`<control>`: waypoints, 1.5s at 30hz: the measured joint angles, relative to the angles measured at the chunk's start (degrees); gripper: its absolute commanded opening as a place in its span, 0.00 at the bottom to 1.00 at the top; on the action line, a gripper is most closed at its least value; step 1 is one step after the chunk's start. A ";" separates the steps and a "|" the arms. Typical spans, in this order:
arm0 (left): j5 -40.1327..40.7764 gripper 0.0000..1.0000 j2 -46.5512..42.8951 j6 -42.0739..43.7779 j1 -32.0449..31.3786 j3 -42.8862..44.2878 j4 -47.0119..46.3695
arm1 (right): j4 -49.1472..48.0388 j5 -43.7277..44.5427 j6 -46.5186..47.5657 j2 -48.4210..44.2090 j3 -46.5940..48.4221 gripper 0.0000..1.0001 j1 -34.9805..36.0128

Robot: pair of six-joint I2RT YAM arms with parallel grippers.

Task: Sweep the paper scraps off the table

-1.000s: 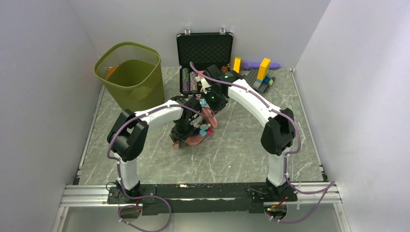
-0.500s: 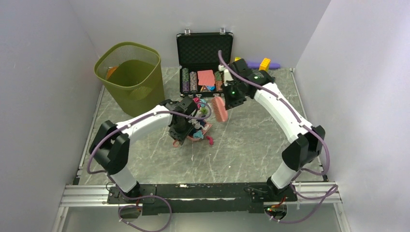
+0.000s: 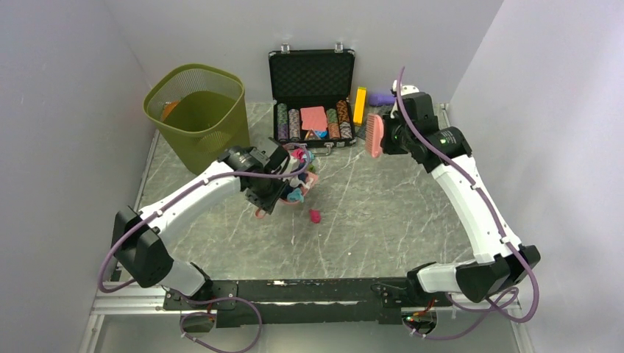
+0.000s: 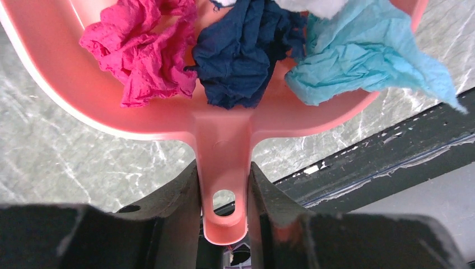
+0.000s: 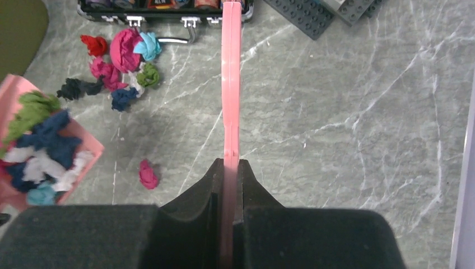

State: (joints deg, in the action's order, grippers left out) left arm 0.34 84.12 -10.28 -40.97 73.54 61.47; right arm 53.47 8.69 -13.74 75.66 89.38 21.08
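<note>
Top: left gripper (image 3: 266, 200) half hidden under own wrist, holding pink dustpan (image 3: 312, 179) heaped w/ paper scraps (image 3: 296, 195) over table (image 3: 383, 213); one magenta wad (image 3: 315, 216) loose beside.
Left wrist: jaws clamped on dustpan handle; pan front cut off.
Right wrist: right gripper (image 5: 229, 171) pinched tight on pink brush (image 5: 231, 84), seen edge-on, bristles not visible; more scraps on table by case (image 5: 162, 11).

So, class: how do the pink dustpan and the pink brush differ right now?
The dustpan sits in the left claw, piled with paper scraps; the brush, in the right claw, carries none. The dustpan is broad and scooped; the brush looks long and thin, seen edge-on. Both are pink, each clamped in a claw.
</note>
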 measured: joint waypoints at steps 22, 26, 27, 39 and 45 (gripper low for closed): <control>-17.84 0.00 6.97 0.48 25.99 40.79 10.91 | -0.52 -4.20 -0.31 0.33 -3.98 0.00 0.00; -28.30 0.00 7.04 -2.73 35.45 41.20 6.34 | -0.37 -4.72 -0.31 0.33 -3.98 0.00 0.00; -31.76 0.00 7.04 -4.31 38.58 40.81 4.04 | -0.37 -4.74 -0.31 0.33 -3.98 0.00 0.00; -64.59 0.00 5.84 -45.31 50.99 10.64 -46.05 | -0.50 -5.77 -1.20 -1.11 -5.90 0.00 0.00; -68.50 0.00 4.61 -74.01 53.51 -2.01 -79.32 | -0.61 -6.36 -1.70 -1.11 -5.90 0.00 0.00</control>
State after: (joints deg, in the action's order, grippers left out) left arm -68.16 88.73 -84.29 12.53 71.53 -17.85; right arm 52.86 2.33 -15.44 74.54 83.48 21.08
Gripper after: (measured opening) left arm 0.341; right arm 0.095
